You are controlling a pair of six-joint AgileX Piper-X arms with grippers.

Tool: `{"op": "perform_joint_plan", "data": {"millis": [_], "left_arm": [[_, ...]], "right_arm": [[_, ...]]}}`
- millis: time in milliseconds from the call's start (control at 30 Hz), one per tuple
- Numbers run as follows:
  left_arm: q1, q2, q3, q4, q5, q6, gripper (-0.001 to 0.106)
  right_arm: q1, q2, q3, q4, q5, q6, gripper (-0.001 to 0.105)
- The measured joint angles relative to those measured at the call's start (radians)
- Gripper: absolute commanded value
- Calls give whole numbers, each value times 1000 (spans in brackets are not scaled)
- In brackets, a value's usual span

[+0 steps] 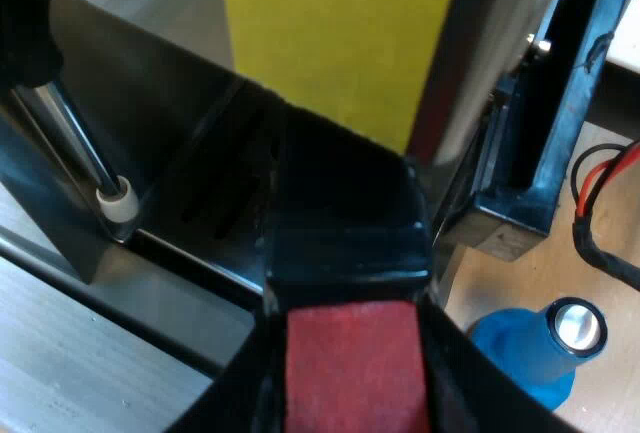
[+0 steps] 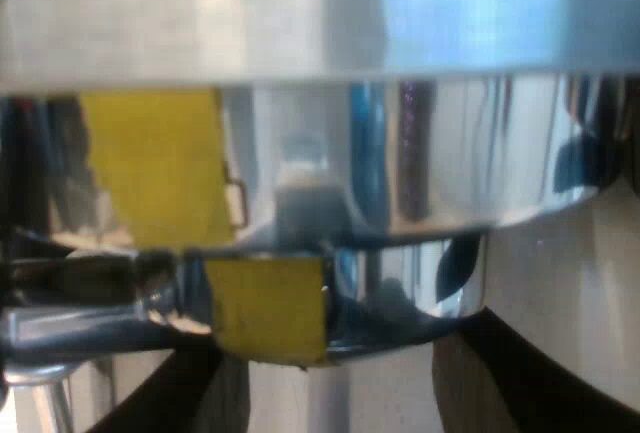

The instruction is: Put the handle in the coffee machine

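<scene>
While the left gripper [image 1: 350,383] has its jaws closed on the holder's handle [image 1: 345,243], with one black finger [image 1: 238,403] pressed to each side of the red end [image 1: 350,368], the handle reaches away from the camera toward the espresso machine [image 1: 180,153]. The handle is a blocky, glossy black bar whose bevelled edges catch the light, and its near end is covered in a dull, matte red. Its far end meets the machine's dark, mirror-like front just below a yellow patch [image 1: 330,33]. The metal part of the holder is hidden behind the handle, so it cannot be told whether it is seated in the machine. A thin steel wand [image 1: 75,143] with a white tip slants down beside the dark body. On the pale wooden counter [image 1: 490,293] near the machine's base stands a blue tamper [image 1: 520,353] with a round silver top, apart from the handle. The right gripper [image 2: 340,363] sits very close to a curved chrome part [image 2: 450,153] of the machine, which has yellow patches stuck on it, and it cannot be told whether its jaws are spread or closed.
</scene>
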State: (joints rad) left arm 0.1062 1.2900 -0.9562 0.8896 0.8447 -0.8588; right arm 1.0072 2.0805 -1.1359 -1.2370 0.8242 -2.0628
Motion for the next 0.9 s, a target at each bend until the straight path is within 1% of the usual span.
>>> {"op": "perform_joint_plan", "data": {"millis": [33, 167, 200, 233, 267, 367, 400, 500, 600, 900], "left_arm": [[0, 0, 0, 0, 0, 0, 7], [0, 0, 0, 0, 0, 0, 34], [4, 0, -2, 0, 14, 0, 43], [7, -3, -4, 0, 18, 0, 47], [12, -5, -8, -10, 31, -2, 54], [12, -4, -17, -35, 49, -3, 63], [12, -4, -20, -51, 77, -3, 65], [6, -14, -32, -75, 131, -3, 65], [7, -19, -34, -83, 144, -3, 65], [7, -19, -36, -83, 149, -3, 65]], "right_arm": [[0, 0, 0, 0, 0, 0, 44], [0, 0, 0, 0, 0, 0, 44], [0, 0, 0, 0, 0, 0, 44], [0, 0, 0, 0, 0, 0, 44], [2, 0, 3, 0, 2, 3, 44], [2, 4, 4, -2, 3, 5, 44], [2, 5, 4, -7, 3, 5, 44], [2, 5, 4, -17, 9, 2, 44], [0, 5, 4, -19, 12, -1, 44], [0, 5, 4, -20, 13, -1, 44]]}}
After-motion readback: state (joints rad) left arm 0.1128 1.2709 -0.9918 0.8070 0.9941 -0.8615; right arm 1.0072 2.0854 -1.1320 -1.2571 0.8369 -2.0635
